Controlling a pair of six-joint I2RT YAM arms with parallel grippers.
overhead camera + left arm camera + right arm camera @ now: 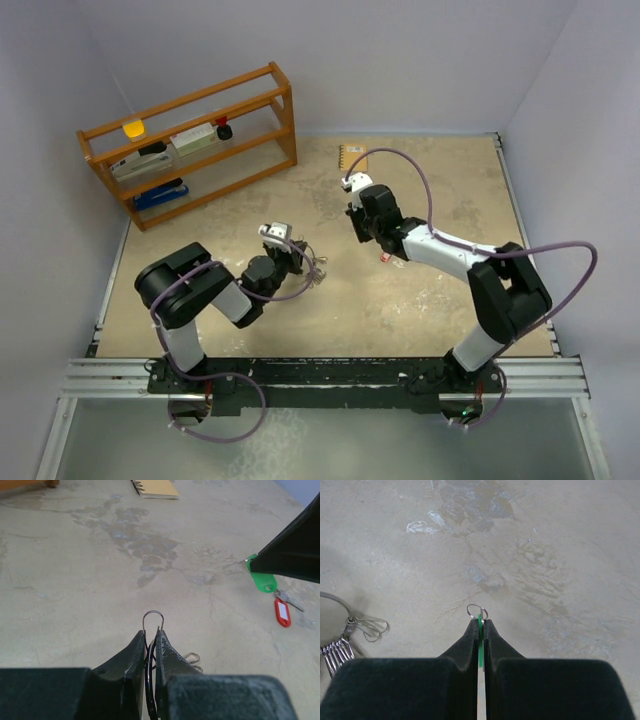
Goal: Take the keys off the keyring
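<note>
Tabletop (pixel 380 310) takes up most of what I can see, tan and blotched with stains. A wooden shelf (pixel 190 140) stands at its far left corner and a tan notebook (pixel 352 155) lies at the far edge. Both arms reach in from the near side.

The left gripper (pixel 151 636) is clenched on the keyring (pixel 153 617). Its fingers pinch the thin wire so that a narrow loop pokes up past the tips, left of the table's centre. A bunch of silver wire clips sits on that ring, fanned close together, with a bent wire clip (pixel 370 625) beside them.

The right gripper (pixel 480 626) is squeezed tight on the green key (pixel 262 580), gripping its plastic head edge-on. A small ring (pixel 476 612) sticks out just beyond the fingertips. That key is apart from the keyring, off to its right. The red key (pixel 282 612) lies on the table just beside the green one, with a silver blade showing next to it.
</note>
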